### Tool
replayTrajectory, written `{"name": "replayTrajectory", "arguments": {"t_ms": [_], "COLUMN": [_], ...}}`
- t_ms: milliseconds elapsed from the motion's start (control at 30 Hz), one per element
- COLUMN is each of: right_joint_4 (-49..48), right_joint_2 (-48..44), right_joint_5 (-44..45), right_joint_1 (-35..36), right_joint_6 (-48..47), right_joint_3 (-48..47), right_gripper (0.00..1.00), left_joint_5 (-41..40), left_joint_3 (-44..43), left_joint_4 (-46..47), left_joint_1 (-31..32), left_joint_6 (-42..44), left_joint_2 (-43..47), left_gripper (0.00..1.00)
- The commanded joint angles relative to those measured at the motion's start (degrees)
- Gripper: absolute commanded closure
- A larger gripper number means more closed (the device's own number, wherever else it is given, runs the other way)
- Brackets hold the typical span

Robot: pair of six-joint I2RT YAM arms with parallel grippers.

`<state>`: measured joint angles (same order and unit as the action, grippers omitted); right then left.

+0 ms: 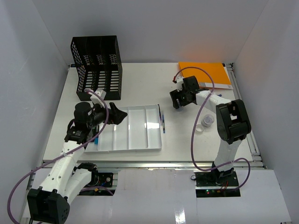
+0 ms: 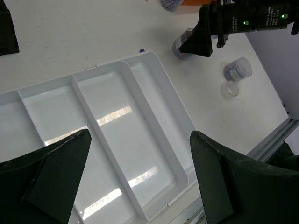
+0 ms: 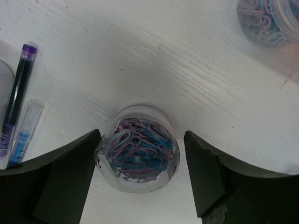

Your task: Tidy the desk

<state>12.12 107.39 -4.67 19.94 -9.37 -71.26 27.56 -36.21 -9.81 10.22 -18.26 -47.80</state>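
Note:
The white desk (image 1: pixel 140 84) carries a white compartmented tray (image 1: pixel 135 128). My right gripper (image 3: pixel 141 136) is open and low over the desk, with its jaws on either side of a clear jar of pink and blue paper clips (image 3: pixel 138 151). The left jaw is at the jar's wall and the right jaw stands a little off it. In the top view the right gripper (image 1: pixel 179 101) is right of the tray's far corner. My left gripper (image 2: pixel 140 135) is open and empty above the tray (image 2: pixel 117 116), near its left end in the top view (image 1: pixel 120 115).
A black mesh file rack (image 1: pixel 97 67) stands at the back left and an orange notebook (image 1: pixel 205 74) at the back right. A second paper-clip jar (image 1: pixel 208 120) and a loose clear lid (image 1: pixel 200 129) lie right of the tray. Two pens (image 3: pixel 16 100) lie beside the tray.

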Motion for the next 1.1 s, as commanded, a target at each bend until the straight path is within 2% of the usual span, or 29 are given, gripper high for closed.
{"name": "replayTrajectory", "arguments": {"t_ms": [0,200,300,467,600,733,900,1033,1067], "right_joint_4": [0.0,0.2,2.3,9.7,15.3,17.9,20.1,18.4,16.0], "right_joint_2": [0.6,-2.6,-5.8,-8.0,-5.3,0.7,12.1,20.7,21.5], "right_joint_5": [0.2,-0.6,-4.6,-16.9,-23.8,-26.3,-30.1,-32.8,-32.7], "right_joint_1": [0.2,0.9,1.6,4.0,9.9,16.4,25.0,29.8,31.0], "right_joint_6": [-2.2,-6.8,-9.8,-15.0,-16.8,-17.9,-15.8,-10.9,-9.9], "right_joint_3": [-2.8,-3.1,-5.4,-11.8,-18.2,-25.1,-42.1,-54.1,-54.5], "right_gripper": [0.34,0.66,0.77,0.84,0.88,0.88,0.88,0.88,0.88], "left_joint_5": [-0.6,-0.6,-1.2,-4.6,-7.7,-10.1,-11.1,-13.3,-14.0], "left_joint_3": [0.3,1.1,1.6,2.6,4.2,4.9,4.7,4.9,5.0], "left_joint_4": [1.4,2.7,3.5,4.4,6.3,6.6,6.6,6.5,6.6], "left_joint_1": [-0.2,-0.2,-0.2,-0.2,-0.2,-0.2,-0.2,-0.2,-0.2], "left_joint_6": [0.6,0.4,0.3,0.2,0.1,0.2,0.6,0.9,1.0], "left_joint_2": [1.9,4.9,7.1,11.8,17.0,20.6,21.4,23.4,23.9], "left_gripper": [0.02,0.02,0.02,0.02,0.02,0.02,0.02,0.02,0.02]}}
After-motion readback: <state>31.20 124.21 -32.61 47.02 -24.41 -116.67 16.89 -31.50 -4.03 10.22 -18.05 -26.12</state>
